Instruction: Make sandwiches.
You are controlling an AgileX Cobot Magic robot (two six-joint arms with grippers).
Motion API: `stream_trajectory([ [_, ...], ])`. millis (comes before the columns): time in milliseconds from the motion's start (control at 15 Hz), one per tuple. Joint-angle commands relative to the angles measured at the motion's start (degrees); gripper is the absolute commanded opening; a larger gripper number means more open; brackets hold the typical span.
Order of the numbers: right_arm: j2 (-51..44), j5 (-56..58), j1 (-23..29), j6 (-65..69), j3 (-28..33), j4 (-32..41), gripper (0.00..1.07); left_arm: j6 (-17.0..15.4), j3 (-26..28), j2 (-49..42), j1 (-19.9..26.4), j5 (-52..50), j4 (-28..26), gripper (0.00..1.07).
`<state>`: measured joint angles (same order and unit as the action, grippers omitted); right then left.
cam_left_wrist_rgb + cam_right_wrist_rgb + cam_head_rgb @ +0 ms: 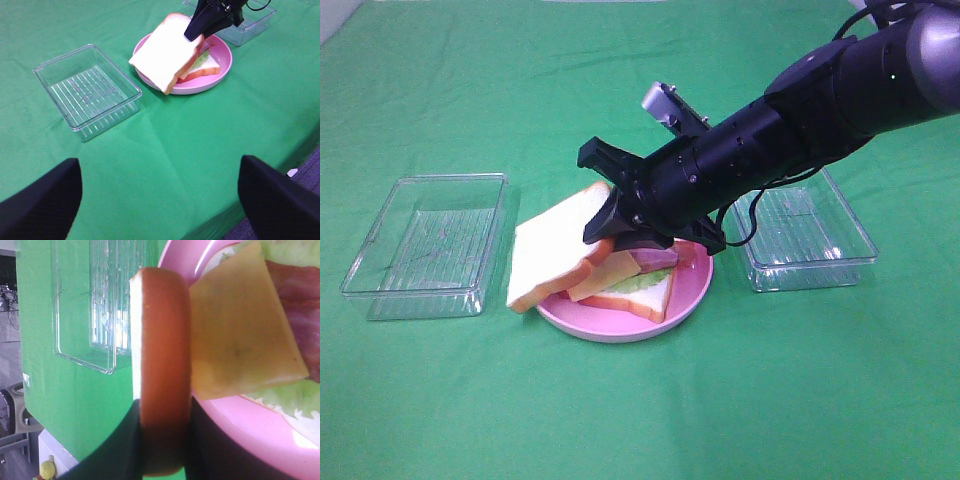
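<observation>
On the pink plate [620, 328] lies a white bread slice [645, 298] topped with green lettuce [640, 282], pink ham [655, 258] and an orange cheese square [605, 275]. My right gripper [605, 225] is shut on the crust edge of a second bread slice [555, 250]. That slice is tilted, its low end hanging past the plate's left rim. In the right wrist view the fingers [120, 450] clamp the brown crust [165, 365] beside the cheese [240, 340]. My left gripper [160, 200] stands open and empty, well back from the plate [220, 70].
A clear plastic tray [425, 245] sits left of the plate and another clear tray [805, 240] sits right of it, under my right arm. Green cloth covers the table. In the left wrist view the table's edge [280, 170] shows near my left gripper.
</observation>
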<state>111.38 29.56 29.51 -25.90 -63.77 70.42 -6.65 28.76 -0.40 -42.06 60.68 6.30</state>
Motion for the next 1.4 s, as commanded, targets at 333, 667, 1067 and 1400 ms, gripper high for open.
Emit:
stream_trajectory([
  [333,-0.86,-1.32,-0.11,-0.74,0.11,-8.71,0.67,-0.11,-0.11,-0.40,-0.40,-0.52,-0.34,0.80],
  [667,-4.30,-2.52,-0.23,12.95,0.06,-29.68,0.72,-0.11,-0.11,-0.40,-0.40,-0.52,-0.34,0.80],
  [1067,-18.96,8.25,-0.23,26.93,0.06,-57.58,0.72,-0.11,-0.11,-0.40,-0.40,-0.52,-0.34,0.80],
  [1400,-32.03,18.22,-0.06,27.67,0.11,-58.21,0.72,-0.11,-0.11,-0.40,-0.40,-0.52,-0.29,0.80],
])
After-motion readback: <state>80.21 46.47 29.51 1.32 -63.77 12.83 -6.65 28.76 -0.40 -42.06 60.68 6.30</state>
